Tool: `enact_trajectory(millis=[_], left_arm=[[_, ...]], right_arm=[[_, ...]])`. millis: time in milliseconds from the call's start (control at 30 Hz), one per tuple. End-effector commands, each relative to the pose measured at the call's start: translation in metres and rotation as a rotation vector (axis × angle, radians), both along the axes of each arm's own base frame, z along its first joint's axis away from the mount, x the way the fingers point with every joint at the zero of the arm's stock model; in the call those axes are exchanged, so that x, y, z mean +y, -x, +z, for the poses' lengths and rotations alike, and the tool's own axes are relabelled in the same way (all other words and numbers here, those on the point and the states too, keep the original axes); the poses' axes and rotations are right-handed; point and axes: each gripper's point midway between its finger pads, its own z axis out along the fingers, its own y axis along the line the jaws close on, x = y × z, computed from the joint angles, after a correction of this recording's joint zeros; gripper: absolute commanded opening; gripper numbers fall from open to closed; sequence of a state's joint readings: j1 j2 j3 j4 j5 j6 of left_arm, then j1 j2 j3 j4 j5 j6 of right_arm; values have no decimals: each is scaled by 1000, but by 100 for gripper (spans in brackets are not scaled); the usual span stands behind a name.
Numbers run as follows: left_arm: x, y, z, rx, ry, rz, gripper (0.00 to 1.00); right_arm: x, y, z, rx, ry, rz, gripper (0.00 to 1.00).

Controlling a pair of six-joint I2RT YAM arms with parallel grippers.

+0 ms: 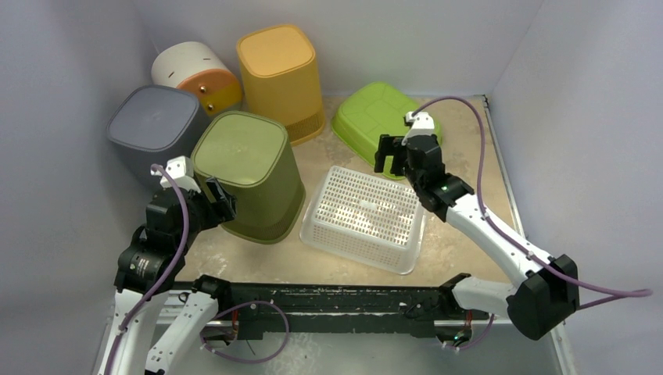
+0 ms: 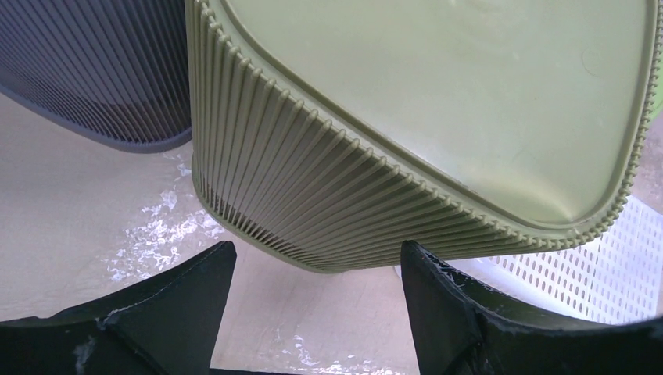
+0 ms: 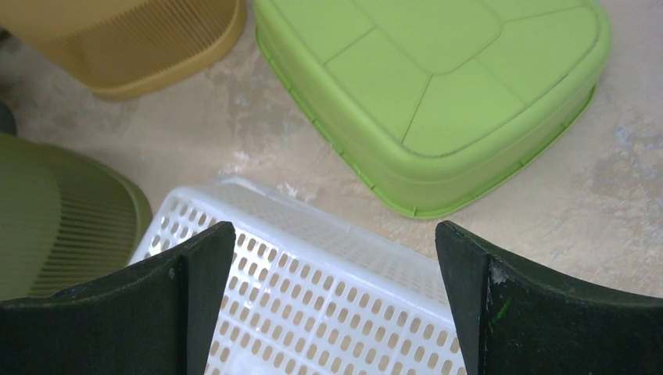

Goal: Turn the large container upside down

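The olive container (image 1: pixel 249 176), base-up at centre left, sits just ahead of the spread left gripper (image 1: pixel 221 200), well apart from the more widely spread right gripper (image 1: pixel 392 160).

Bright, even light; sharp focus.

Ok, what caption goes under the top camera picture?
Left gripper faces the olive bin; right gripper hovers by the white basket.

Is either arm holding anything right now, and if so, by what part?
Nothing is held. The left gripper is open near the olive container, the right gripper open above the white basket.
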State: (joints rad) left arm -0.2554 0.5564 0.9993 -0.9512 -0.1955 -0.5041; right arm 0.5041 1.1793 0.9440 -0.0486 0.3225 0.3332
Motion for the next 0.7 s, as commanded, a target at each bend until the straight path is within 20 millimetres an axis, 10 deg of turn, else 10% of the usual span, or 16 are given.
enact_trajectory(millis=[0, 667], left_arm=[[0, -6, -1, -12, -5, 4, 75], [1, -3, -2, -21, 4, 9, 75]], right_arm=[[11, 6, -5, 11, 61, 40, 100], [1, 15, -6, -15, 95, 18, 100]])
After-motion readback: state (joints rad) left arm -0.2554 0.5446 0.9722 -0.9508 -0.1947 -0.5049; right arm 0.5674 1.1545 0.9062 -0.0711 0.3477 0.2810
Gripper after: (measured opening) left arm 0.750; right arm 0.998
